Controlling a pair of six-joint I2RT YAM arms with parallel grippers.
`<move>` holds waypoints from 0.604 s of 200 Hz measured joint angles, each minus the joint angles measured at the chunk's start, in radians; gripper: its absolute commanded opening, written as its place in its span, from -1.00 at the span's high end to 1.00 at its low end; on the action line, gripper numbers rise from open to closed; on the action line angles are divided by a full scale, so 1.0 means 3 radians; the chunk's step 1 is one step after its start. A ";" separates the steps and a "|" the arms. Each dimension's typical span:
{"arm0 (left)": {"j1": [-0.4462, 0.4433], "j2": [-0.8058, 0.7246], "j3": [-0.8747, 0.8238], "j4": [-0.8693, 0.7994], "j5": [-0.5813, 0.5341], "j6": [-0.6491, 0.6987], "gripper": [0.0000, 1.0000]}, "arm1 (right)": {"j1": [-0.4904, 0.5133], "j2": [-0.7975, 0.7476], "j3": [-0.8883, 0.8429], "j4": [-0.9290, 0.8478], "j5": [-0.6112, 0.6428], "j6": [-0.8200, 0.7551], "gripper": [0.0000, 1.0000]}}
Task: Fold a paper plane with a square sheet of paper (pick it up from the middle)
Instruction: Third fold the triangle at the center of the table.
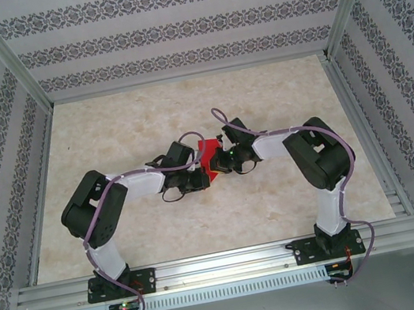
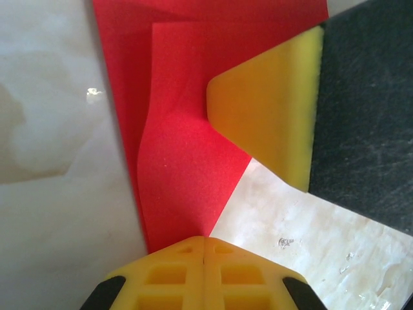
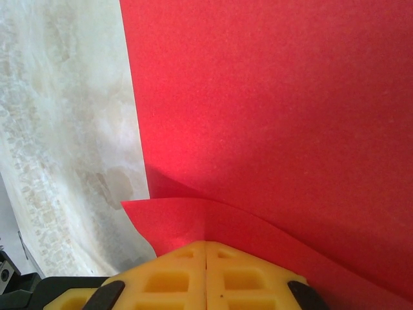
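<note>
The square sheet of paper (image 1: 210, 162), thin, bright red and faintly grainy on its matte face, sat between the two claws, which met tip to tip over the middle of the counter (image 1: 183, 111). In the overhead view, the left claw (image 1: 199, 175) was just left of the paper and the right claw (image 1: 223, 162) just right of it, both touching it.

From the left wrist we saw the sheet (image 2: 187, 161) already creased. One layer lay over another, its edge running straight and then bending in a soft curve. The whole shape tapered to a point that ran into the seam of the left claw (image 2: 204, 244). That claw's two yellow pads, moulded with square pockets, were pressed together and clamped on the red point. Ahead of it and to the right, a smooth wedge-shaped yellow pad (image 2: 271, 116) of the right claw, backed by a dark, scuffed finger, lay against the paper's edge.

From the right wrist, the sheet (image 3: 277, 110) spread as a broad flat plane ahead of the right claw (image 3: 205, 248), with a narrow flap curling back toward the pads. Those pads were also together, gripping the flap's edge. To the left of the claw lay the counter (image 3: 64, 129), glossy and pale with beige marble veining.
</note>
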 measured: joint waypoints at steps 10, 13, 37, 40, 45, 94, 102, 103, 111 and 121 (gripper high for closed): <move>0.0000 0.0000 0.0000 0.0000 0.0000 0.0000 0.94 | 0.0000 -0.0005 -0.0013 0.0018 0.0001 -0.0001 0.87; 0.0000 -0.0001 0.0000 0.0001 0.0001 0.0000 0.94 | 0.0000 -0.0006 -0.0015 0.0023 0.0001 -0.0001 0.87; 0.0000 -0.0027 -0.0031 0.0074 -0.0014 -0.0011 0.93 | 0.0000 -0.0018 -0.0033 0.0045 0.0004 -0.0005 0.87; 0.0000 -0.0038 -0.0039 0.0090 -0.0022 -0.0013 0.93 | 0.0000 -0.0019 -0.0036 0.0045 0.0004 -0.0005 0.86; 0.0000 -0.0058 -0.0053 0.0111 -0.0033 -0.0015 0.94 | 0.0000 -0.0023 -0.0041 0.0045 0.0004 -0.0006 0.87; 0.0000 -0.0151 -0.0095 0.0230 -0.0139 -0.0070 0.94 | 0.0017 -0.0081 -0.0098 0.0052 0.0017 0.0000 0.87; 0.0000 -0.0127 -0.0095 0.0238 -0.0137 -0.0075 0.94 | 0.0023 -0.0081 -0.0098 0.0055 0.0017 0.0001 0.86; 0.0000 -0.0122 -0.0095 0.0239 -0.0137 -0.0076 0.94 | 0.0025 -0.0081 -0.0098 0.0055 0.0017 0.0001 0.86; 0.0000 -0.0092 -0.0094 0.0239 -0.0137 -0.0076 0.95 | 0.0042 -0.0081 -0.0098 0.0055 0.0018 0.0003 0.86; 0.0000 -0.0043 -0.0094 0.0238 -0.0132 -0.0078 0.95 | 0.0055 -0.0081 -0.0098 0.0055 0.0015 0.0004 0.86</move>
